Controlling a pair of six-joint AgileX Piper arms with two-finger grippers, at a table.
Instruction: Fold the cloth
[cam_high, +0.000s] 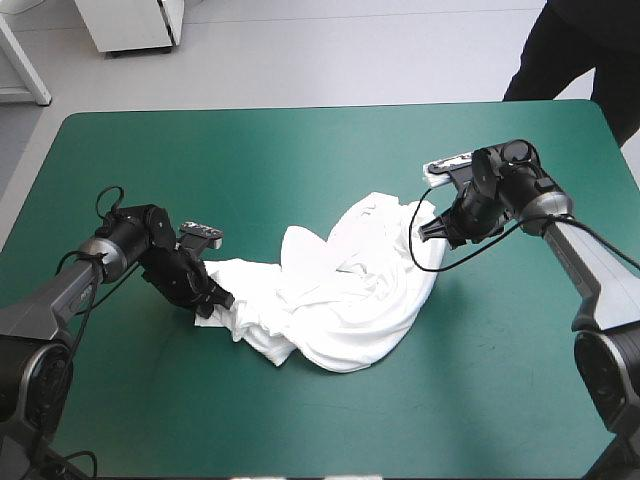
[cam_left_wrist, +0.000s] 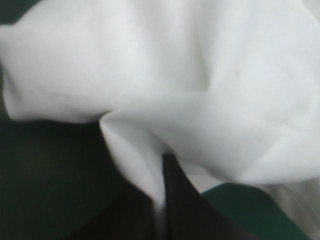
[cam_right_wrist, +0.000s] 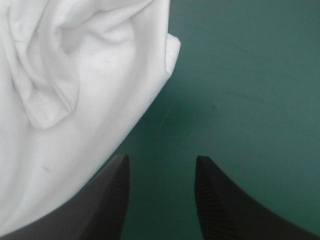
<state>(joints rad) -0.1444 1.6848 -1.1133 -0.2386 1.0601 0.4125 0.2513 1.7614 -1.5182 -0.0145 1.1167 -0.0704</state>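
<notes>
right, two arms over the table, one t-shirt (cam_high: 340, 300) between them. the left arm (cam_high: 60, 290) comes in low from the near left side, elbow bent, wrist tipped down toward the cover (cam_high: 300, 150). its left gripper (cam_high: 212, 303) is down at the t-shirt's left end. close up, those two black fingers (cam_left_wrist: 185, 210) are pressed together in a point with a thin fold of white pinched between them, and more cloth billows just ahead.

over on the other side, the right arm (cam_high: 590, 260) climbs from the table's right edge, then bends inward. the right gripper (cam_high: 424, 232) points at the t-shirt's right-hand edge. its fingers (cam_right_wrist: 117, 200) stand spread apart, with nothing but teal-green cover in the gap. the cloth's edge runs just beside one of them, and a hemmed fold lies ahead on that side. whether that finger touches the cloth, i can't tell.

the t-shirt itself is a crumpled white heap near the middle of the table. it is bunched and creased, with a narrow tail drawn out toward the left gripper and the bulk rounded toward the near edge.

the count: two arms, two grippers, four fingers, one t-shirt.
</notes>
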